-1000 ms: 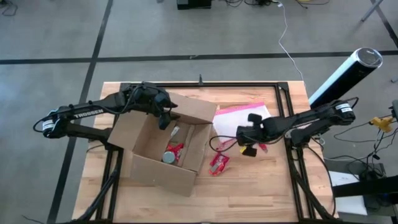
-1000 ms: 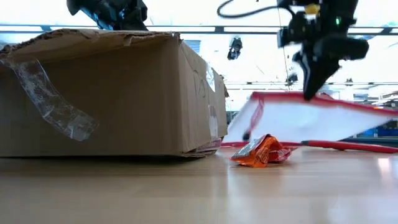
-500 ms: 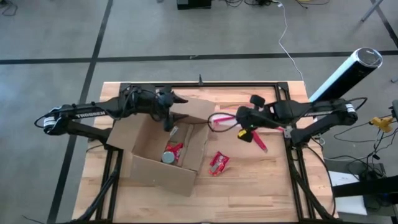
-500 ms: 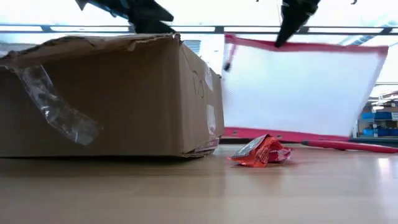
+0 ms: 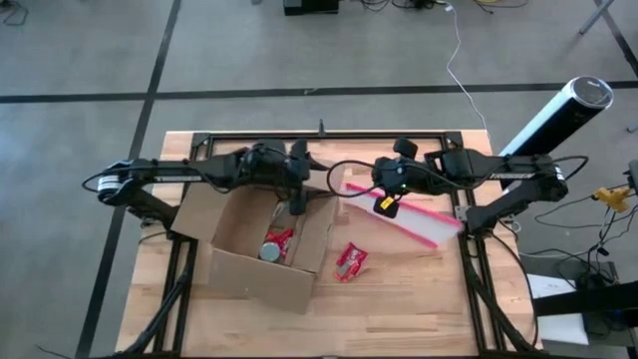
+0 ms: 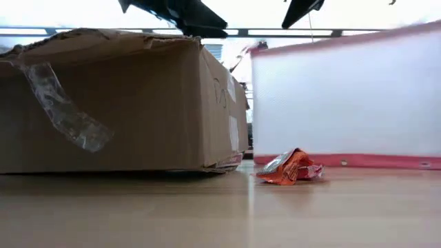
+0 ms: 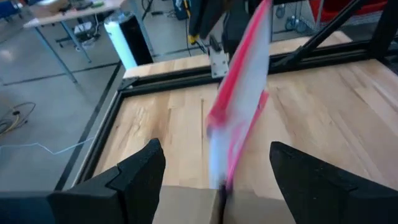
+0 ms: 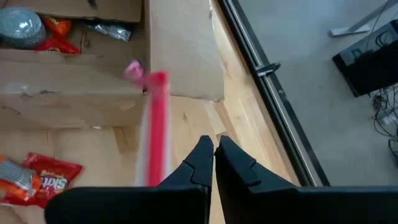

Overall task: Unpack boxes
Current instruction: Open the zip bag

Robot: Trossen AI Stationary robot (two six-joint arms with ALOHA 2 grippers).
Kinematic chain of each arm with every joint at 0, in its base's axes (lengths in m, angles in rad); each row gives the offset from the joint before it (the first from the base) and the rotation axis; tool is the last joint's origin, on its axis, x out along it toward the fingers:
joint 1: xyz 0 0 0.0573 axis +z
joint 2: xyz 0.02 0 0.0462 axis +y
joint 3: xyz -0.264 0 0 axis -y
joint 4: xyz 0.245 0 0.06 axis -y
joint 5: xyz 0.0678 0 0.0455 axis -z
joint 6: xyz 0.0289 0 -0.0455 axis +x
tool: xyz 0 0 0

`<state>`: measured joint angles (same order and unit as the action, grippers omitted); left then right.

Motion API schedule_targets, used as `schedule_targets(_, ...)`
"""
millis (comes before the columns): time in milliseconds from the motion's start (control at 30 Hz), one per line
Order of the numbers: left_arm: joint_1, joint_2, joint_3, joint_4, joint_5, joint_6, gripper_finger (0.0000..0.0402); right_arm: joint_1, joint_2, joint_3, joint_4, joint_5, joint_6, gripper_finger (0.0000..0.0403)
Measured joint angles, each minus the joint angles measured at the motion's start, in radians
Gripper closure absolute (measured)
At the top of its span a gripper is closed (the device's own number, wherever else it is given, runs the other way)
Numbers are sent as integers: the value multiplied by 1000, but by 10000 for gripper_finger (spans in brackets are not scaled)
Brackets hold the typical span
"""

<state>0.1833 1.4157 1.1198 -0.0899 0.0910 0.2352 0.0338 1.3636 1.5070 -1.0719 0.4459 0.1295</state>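
Cardboard box (image 5: 261,239) sat open on the wooden table (image 5: 419,299), stiff yet light; its flaps looked best for holding. Left gripper (image 5: 296,195) hung spread wide and empty over it. Right gripper (image 5: 387,189), pinched together, hung empty beside the pouch (image 5: 414,221). Snack packet (image 5: 350,261) lay beside.

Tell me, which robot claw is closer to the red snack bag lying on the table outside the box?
The right gripper: it is closed and empty beside the pink-edged pouch in the air just beyond the snack bag. The left gripper is open over the cardboard box's far edge, a little farther off.
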Motion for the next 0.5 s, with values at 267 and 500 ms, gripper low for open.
schedule_targets(267,0,82,39,-51,5,-4,128,-4,0,-5,-17,-47,27,402)
schedule_targets(500,0,79,39,-58,5,-6,128,-15,0,-26,-23,-87,38,403)
